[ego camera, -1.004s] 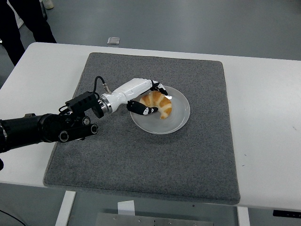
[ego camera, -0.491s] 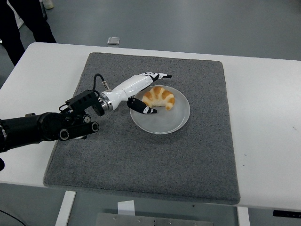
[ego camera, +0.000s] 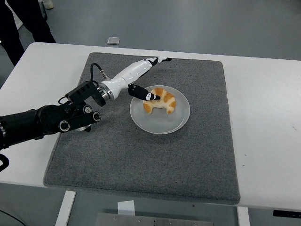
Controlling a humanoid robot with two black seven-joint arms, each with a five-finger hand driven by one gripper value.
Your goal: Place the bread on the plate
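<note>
A golden croissant (ego camera: 161, 100) lies on the pale round plate (ego camera: 162, 123) in the middle of the grey mat. My left hand (ego camera: 149, 77) hovers above and to the left of the plate, open, its fingers stretched out flat toward the mat's far edge. Its thumb (ego camera: 143, 94) hangs down over the croissant's left end, though contact cannot be judged. The black left arm (ego camera: 42, 123) runs in from the left edge. No right arm shows.
A dark grey mat (ego camera: 188, 155) covers most of the white table (ego camera: 268, 117). A person's dark trouser legs (ego camera: 28, 21) stand at the top left beyond the table. A small grey object (ego camera: 113, 40) lies on the floor behind the table.
My left hand has let go of the croissant, opened, and lifted up a little. The croissant stays on the plate, shifted slightly.
</note>
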